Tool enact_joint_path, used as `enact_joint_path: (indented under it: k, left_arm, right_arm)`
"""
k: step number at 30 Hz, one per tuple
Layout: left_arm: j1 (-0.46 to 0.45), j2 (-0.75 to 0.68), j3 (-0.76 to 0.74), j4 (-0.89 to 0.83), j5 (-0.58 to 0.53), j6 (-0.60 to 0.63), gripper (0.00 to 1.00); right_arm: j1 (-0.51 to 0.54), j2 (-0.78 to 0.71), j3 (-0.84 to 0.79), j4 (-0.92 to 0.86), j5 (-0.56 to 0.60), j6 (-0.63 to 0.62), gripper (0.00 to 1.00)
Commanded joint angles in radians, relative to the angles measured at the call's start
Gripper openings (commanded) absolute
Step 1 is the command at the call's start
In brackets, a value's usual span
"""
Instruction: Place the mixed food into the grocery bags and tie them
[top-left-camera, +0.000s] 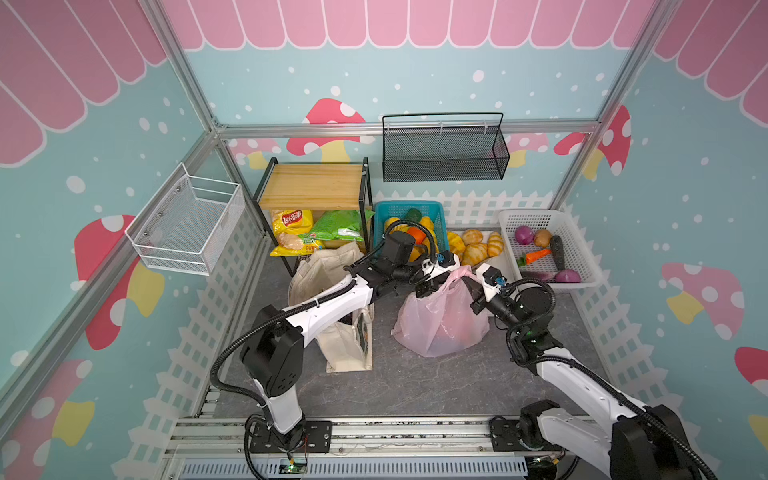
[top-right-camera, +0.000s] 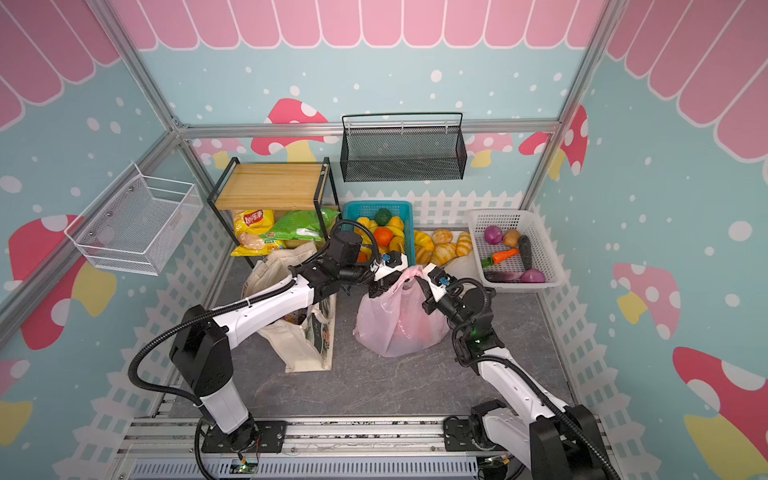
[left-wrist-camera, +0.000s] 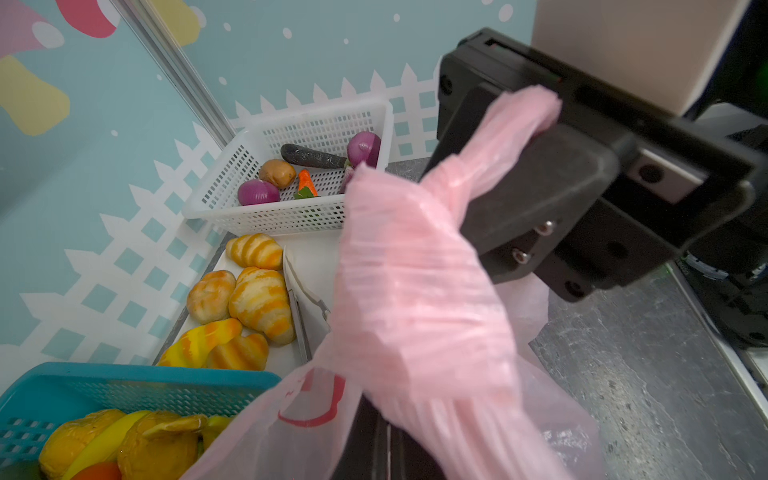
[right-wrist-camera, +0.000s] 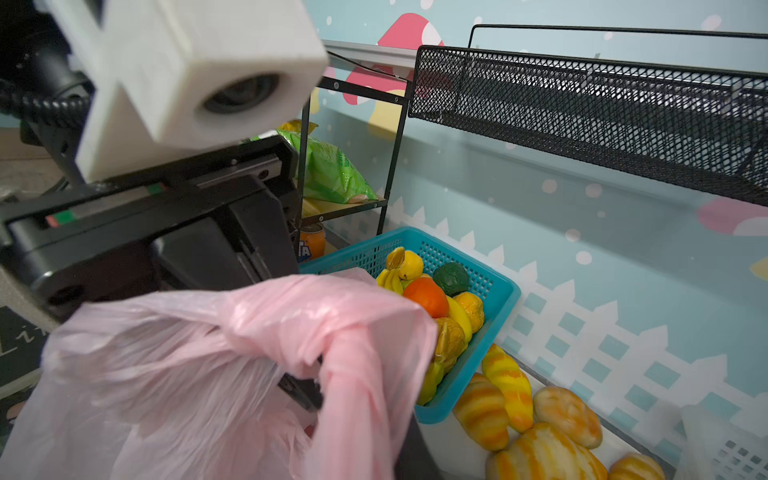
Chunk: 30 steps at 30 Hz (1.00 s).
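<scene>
The pink bag (top-left-camera: 440, 328) is thin crinkly plastic, the tote (top-left-camera: 343, 353) matt cloth.

Mock grocery stall, toy-food baskets (top-left-camera: 532, 218)

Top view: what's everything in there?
pink bag: 1, pink, floor middle
tote: 1, cream, left of it
shelf: 1, wood, back left
chip packet: 1, yellow, in shelf
green packet: 1, green, beside chips
fruit basket: 1, teal, back
bread rolls: several, golden, tray
vegetable basket: 1, white, back right
black basket: 1, black, back wall
mesh basket: 1, white, left wall
left gripper: 1, black, gripping pink bag
right gripper: 1, black, gripping pink bag
</scene>
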<state>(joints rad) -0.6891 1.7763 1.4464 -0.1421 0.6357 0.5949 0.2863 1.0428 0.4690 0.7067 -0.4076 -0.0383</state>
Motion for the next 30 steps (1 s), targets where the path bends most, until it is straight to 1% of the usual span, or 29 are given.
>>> enact_joint_path:
  k: [1, 4, 7, 10, 14, 18, 20, 23, 26, 28, 30]
  left_arm:
    - [0.005, -0.029, -0.017, 0.034, -0.031, 0.036, 0.0]
    - [0.005, -0.03, -0.015, 0.044, -0.044, 0.037, 0.0]
    - [0.005, -0.037, -0.019, 0.047, -0.054, 0.041, 0.0]
    - [0.005, -0.041, -0.022, 0.047, -0.054, 0.043, 0.0]
    - [0.005, -0.043, -0.023, 0.045, -0.053, 0.043, 0.0]
    - [0.005, -0.044, -0.021, 0.041, -0.048, 0.043, 0.0]
    - [0.003, -0.044, -0.023, 0.04, -0.048, 0.044, 0.0]
    - [0.002, -0.041, -0.023, 0.039, -0.047, 0.044, 0.0]
    - [0.002, -0.037, -0.021, 0.041, -0.044, 0.045, 0.0]
    - [0.002, -0.038, -0.02, 0.041, -0.044, 0.047, 0.0]
    - [0.002, -0.038, -0.021, 0.04, -0.046, 0.046, 0.0]
  right_arm:
    - [-0.003, -0.036, 0.007, -0.033, 0.021, 0.001, 0.25]
    - [-0.002, -0.066, 0.008, -0.082, 0.046, 0.03, 0.38]
    - [-0.003, -0.11, 0.008, -0.174, 0.075, 0.077, 0.45]
    - [-0.003, -0.177, -0.012, -0.264, 0.11, 0.113, 0.48]
    - [-0.002, -0.267, -0.02, -0.373, 0.149, 0.13, 0.5]
    - [-0.003, -0.34, -0.013, -0.473, 0.157, 0.13, 0.52]
    - [-0.003, -0.366, -0.014, -0.488, 0.156, 0.142, 0.49]
    - [-0.003, -0.372, -0.005, -0.484, 0.13, 0.151, 0.4]
    - [-0.003, -0.339, 0.013, -0.46, 0.099, 0.155, 0.33]
    - [-0.003, -0.31, 0.026, -0.443, 0.08, 0.159, 0.25]
    - [-0.003, -0.292, 0.032, -0.434, 0.065, 0.165, 0.21]
